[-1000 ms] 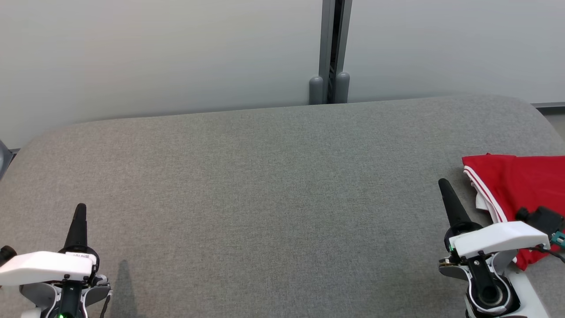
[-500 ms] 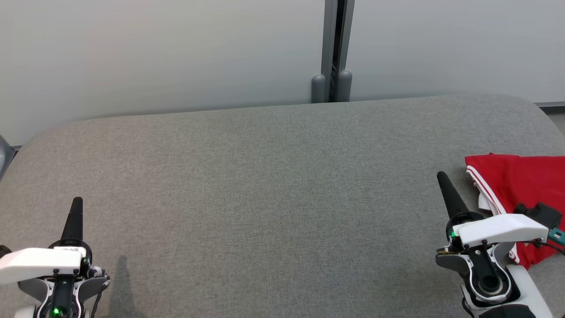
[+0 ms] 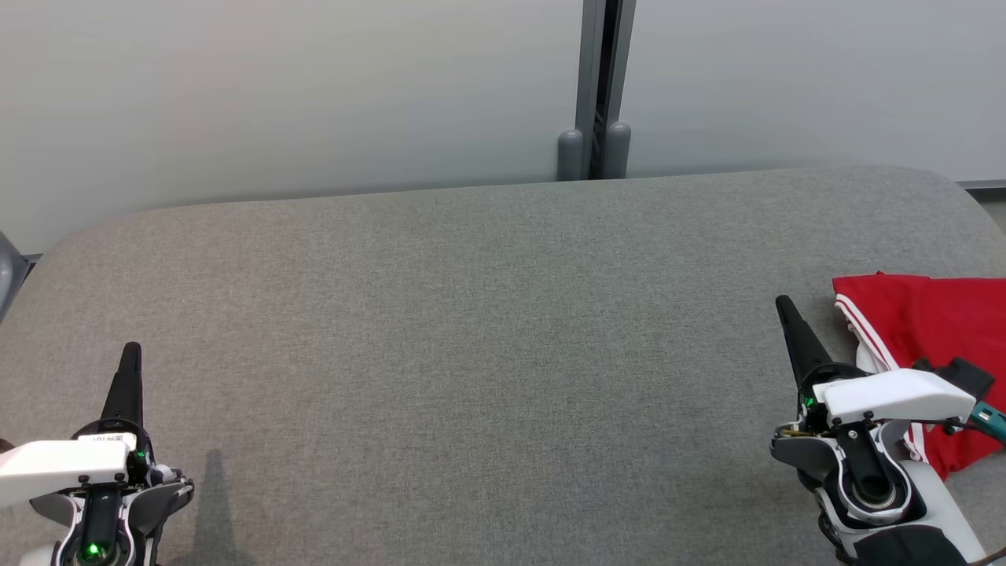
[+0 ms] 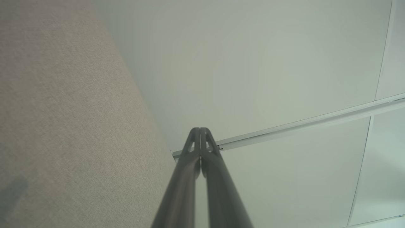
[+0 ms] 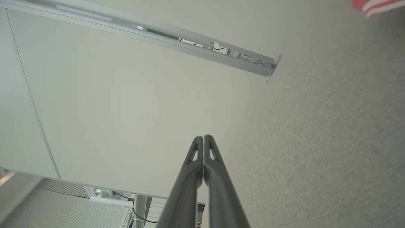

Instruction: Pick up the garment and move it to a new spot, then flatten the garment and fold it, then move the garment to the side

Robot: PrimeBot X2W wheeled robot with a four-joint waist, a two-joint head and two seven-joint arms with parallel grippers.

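On the grey table (image 3: 471, 314), far right, lies the red garment (image 3: 943, 330)

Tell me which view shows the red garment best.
Head view: the red garment lies on the grey surface, striped hem visible. Right wrist view catches a blurred corner; left wrist view faces the wall.

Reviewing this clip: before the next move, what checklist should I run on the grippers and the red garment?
1. left gripper empty: ok, shut on nothing.
2. right gripper empty: ok, shut, fingers apart from the garment.
3. garment on the table: ok, it lies at the right side.
4. garment wholly in the head view: not ok, the picture's edge cuts it.
5. garment folded flat: cannot tell.
6. jaws ready for a grasp: not ok, both shut.
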